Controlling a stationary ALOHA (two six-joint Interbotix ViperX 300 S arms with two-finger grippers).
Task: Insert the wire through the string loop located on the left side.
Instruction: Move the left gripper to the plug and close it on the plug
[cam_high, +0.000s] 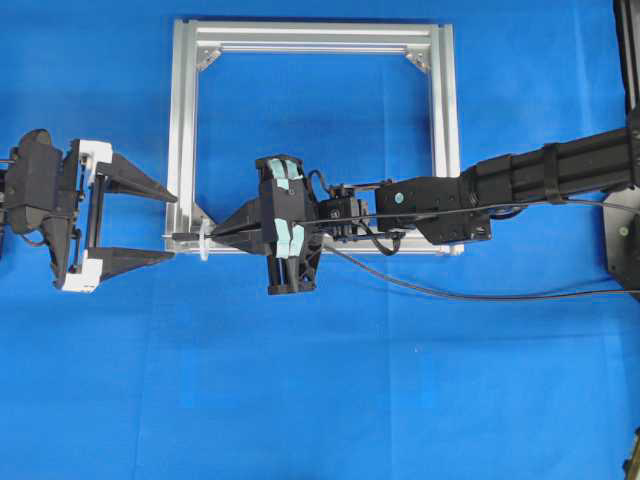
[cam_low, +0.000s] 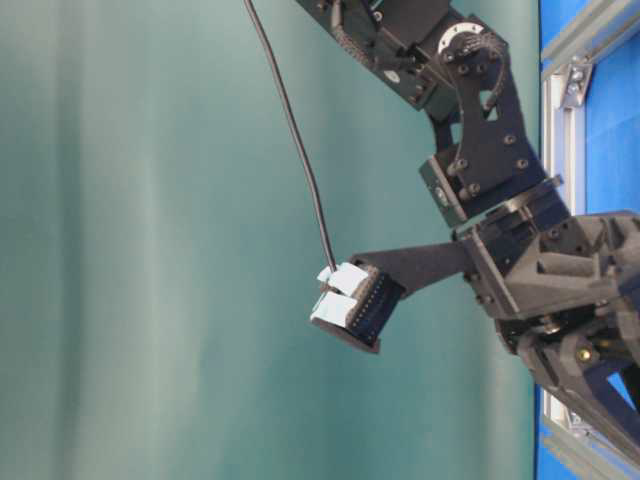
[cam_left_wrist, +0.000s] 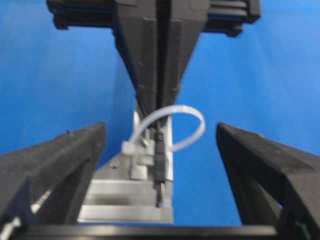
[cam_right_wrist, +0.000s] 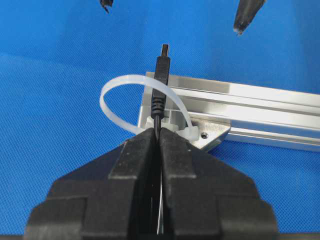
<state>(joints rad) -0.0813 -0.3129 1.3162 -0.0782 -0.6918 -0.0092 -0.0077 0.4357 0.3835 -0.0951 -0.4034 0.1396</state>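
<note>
Blue-covered bench (cam_high: 320, 400), square aluminium frame (cam_high: 185, 120) lying flat on it. Right hand (cam_right_wrist: 159, 137) clenched on the wire (cam_right_wrist: 159, 100), just behind its plug, at the frame's near-left corner. Plug tip pokes forward through the white string loop (cam_right_wrist: 120, 82), which sticks out from that corner. Left hand (cam_high: 140, 220) released, fingers spread wide, just beyond the loop, facing the plug tip, not touching it.

Looks like a robotics lab bench setup: blue cloth-covered table (cam_high: 330, 400) under the gripper (cam_high: 215, 235), a bare aluminium frame (cam_high: 184, 120) just beside its fingertips as a test rig, and a plain teal backdrop (cam_low: 150, 250) behind it.
</note>
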